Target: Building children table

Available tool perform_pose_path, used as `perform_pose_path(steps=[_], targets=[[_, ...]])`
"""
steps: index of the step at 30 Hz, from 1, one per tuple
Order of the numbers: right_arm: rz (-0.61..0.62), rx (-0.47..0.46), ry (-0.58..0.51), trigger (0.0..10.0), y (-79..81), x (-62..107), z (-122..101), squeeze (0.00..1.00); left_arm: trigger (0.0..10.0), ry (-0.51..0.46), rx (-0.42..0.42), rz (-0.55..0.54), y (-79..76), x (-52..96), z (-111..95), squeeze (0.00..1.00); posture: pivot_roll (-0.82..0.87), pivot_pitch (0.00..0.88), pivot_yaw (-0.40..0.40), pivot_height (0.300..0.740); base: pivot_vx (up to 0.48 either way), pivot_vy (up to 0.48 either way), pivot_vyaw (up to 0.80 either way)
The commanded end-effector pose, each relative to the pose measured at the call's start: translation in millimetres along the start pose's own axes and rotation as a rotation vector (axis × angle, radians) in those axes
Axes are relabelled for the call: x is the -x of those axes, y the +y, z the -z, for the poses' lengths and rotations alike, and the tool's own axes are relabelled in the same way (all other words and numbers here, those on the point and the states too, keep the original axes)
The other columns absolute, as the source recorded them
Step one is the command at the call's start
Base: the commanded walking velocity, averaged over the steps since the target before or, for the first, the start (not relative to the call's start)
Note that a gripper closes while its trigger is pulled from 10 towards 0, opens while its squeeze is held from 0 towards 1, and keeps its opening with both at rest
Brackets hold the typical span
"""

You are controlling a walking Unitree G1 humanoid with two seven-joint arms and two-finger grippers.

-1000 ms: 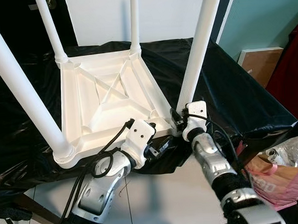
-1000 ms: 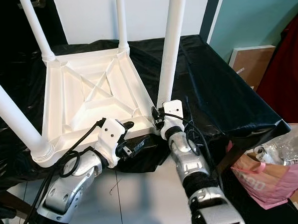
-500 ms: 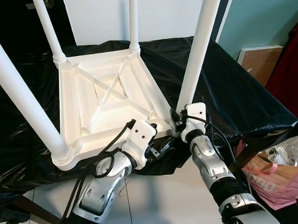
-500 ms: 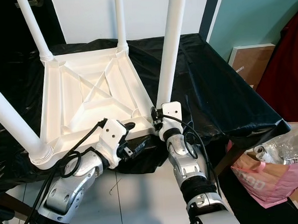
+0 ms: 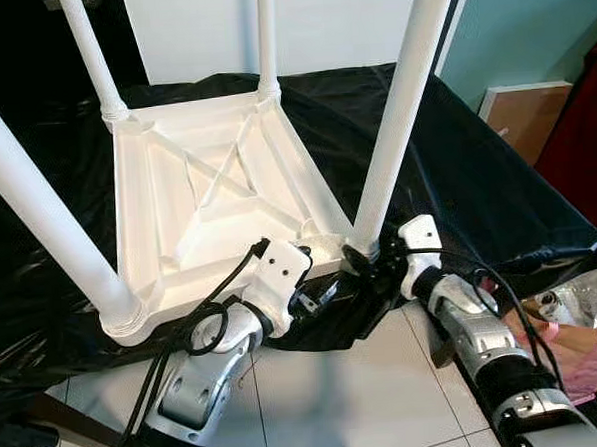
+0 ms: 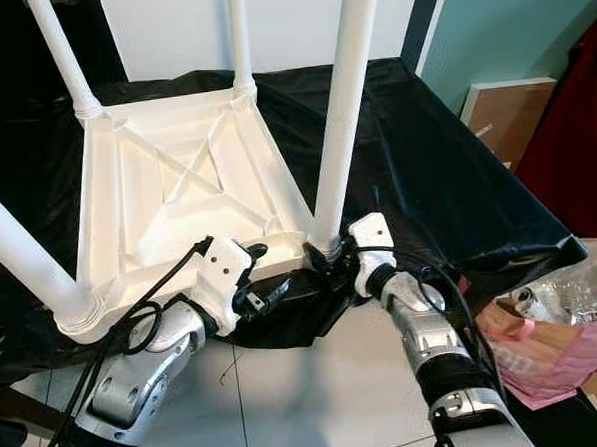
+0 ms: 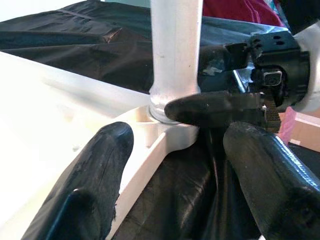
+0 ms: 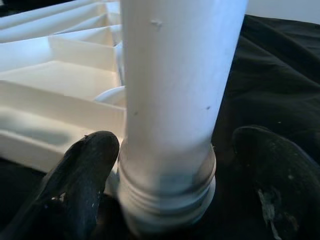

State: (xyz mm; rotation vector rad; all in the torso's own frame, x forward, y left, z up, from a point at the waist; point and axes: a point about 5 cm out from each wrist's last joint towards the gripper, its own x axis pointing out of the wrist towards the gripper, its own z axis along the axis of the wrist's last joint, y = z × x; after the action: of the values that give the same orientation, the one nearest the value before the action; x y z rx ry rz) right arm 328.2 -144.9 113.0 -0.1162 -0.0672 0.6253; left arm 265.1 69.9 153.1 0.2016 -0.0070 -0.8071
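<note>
A white plastic children's table point(image 5: 217, 188) lies upside down on a black-covered worktop, all its legs pointing up. The near-right leg point(image 5: 398, 108) stands in its corner socket. My right gripper point(image 5: 366, 260) reaches in from the right at the foot of that leg. In the right wrist view its fingers point(image 8: 85, 180) stand open on either side of the leg's collar point(image 8: 167, 195). My left gripper point(image 5: 320, 294) sits low at the table's front edge beside the same corner. Its fingers point(image 7: 105, 165) are spread open around the corner rim point(image 7: 165, 135).
A black plastic sheet point(image 5: 476, 174) drapes the worktop and hangs over its front edge. On the right, a pink bag point(image 5: 585, 344) lies on the floor, and a brown board point(image 5: 523, 112) leans on the teal wall. White tiles point(image 5: 338, 402) lie below my arms.
My right arm has swung out to the right, so its gripper now meets the near-right leg's foot from the side. The left arm has held still. The camera shifted slightly.
</note>
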Motion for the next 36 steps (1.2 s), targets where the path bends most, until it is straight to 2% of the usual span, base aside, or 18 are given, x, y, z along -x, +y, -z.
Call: perform_pose_path(steps=[1,2,7,9,16,17,18,30,31,32,33,36], targets=[[-0.025,0.016,0.000,10.0,-4.5,-1.2,-4,0.22,10.0,0.015,-0.003,0.038,-2.2,-0.2,4,0.00,0.03,0.064,-0.051,0.740,0.000,0.000,0.00],[-0.049,0.029,0.004,10.0,-7.2,-3.5,-6,0.00,10.0,0.016,-0.005,0.040,-1.7,-0.3,4,0.00,0.03,0.063,-0.049,0.740,0.000,0.000,0.00],[-0.111,0.058,0.015,10.0,-9.0,-11.2,-11,0.00,10.0,0.017,-0.010,0.045,-0.8,-0.6,3,0.00,0.04,0.062,-0.046,0.740,0.000,0.000,0.00],[-0.149,0.073,0.025,10.0,-6.5,-20.5,-14,0.00,10.0,0.017,-0.014,0.047,-0.1,-0.9,3,0.00,0.04,0.059,-0.044,0.740,0.000,0.000,0.00],[-0.179,0.075,0.044,10.0,-0.9,-31.2,-14,0.00,10.0,0.016,-0.016,0.047,-0.2,-1.2,2,0.00,0.05,0.056,-0.046,0.740,0.000,0.000,0.00],[-0.183,0.078,0.048,3.8,-0.2,-32.7,-14,0.00,10.0,0.015,-0.016,0.047,-0.4,-1.2,2,0.00,0.05,0.056,-0.047,0.740,0.000,0.000,0.00],[-0.189,0.077,0.052,0.0,0.4,-33.5,-13,0.00,10.0,0.015,-0.016,0.045,-0.1,-0.8,2,0.00,0.05,0.055,-0.049,0.740,0.000,0.000,0.00],[-0.162,0.011,0.095,0.0,-5.3,-24.6,0,0.00,10.0,0.014,-0.004,0.043,-1.9,-1.4,4,0.00,0.04,0.054,-0.060,0.740,0.000,0.000,0.00],[-0.148,-0.004,0.099,2.5,-5.2,-23.0,2,0.00,10.0,0.013,-0.002,0.046,-2.7,-2.1,4,0.00,0.04,0.054,-0.060,0.740,0.000,0.000,0.00],[-0.148,-0.004,0.099,2.5,-5.2,-23.0,2,0.00,10.0,0.013,-0.002,0.046,-2.7,-2.1,4,0.00,0.04,0.054,-0.060,0.740,0.000,0.000,0.00],[-0.123,-0.022,0.105,10.0,-4.2,-21.8,5,0.00,10.0,0.012,0.000,0.049,-3.2,-2.8,4,0.00,0.04,0.052,-0.060,0.740,0.000,0.000,0.00],[-0.097,-0.033,0.104,10.0,-1.6,-20.8,8,0.00,10.0,0.012,0.000,0.051,-3.4,-3.4,4,0.00,0.03,0.052,-0.059,0.740,0.000,0.000,0.00]])
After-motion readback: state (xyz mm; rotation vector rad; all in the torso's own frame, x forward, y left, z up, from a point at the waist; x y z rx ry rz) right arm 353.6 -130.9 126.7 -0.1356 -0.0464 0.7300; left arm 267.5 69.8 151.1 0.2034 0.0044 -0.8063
